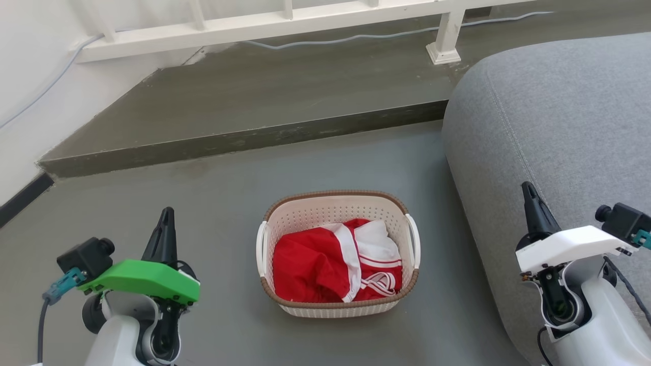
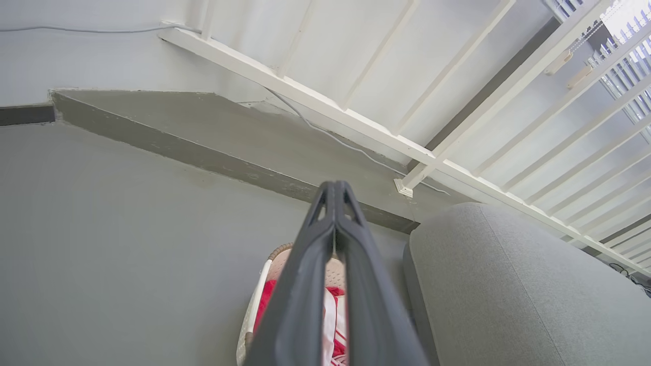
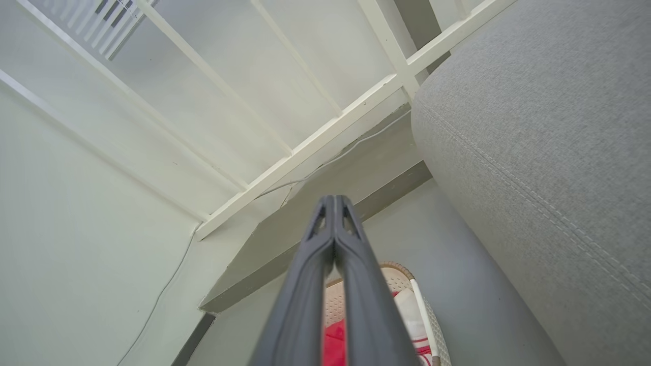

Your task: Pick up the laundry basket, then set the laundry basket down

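The cream-white perforated plastic laundry basket [image 1: 335,308] is looking light and stiff. Its 2 white handles [image 1: 261,249], at 9 and 3 o'clock, are offering the best holds. The left gripper [image 1: 165,213] and right gripper [image 1: 527,189] are idling, jaws pressed together.

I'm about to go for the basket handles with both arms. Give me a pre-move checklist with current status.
1. The laundry basket stands upright on the floor, between the arms: ok.
2. The left gripper is open for a handle: not ok, fingers pressed together.
3. The right gripper is open: not ok, also shut.
4. The left handle and right handle are uncovered: ok.
5. The red and white clothes lie below the rim: ok.
6. Room for the right gripper between basket and sofa: cannot tell; a strip of floor shows there.
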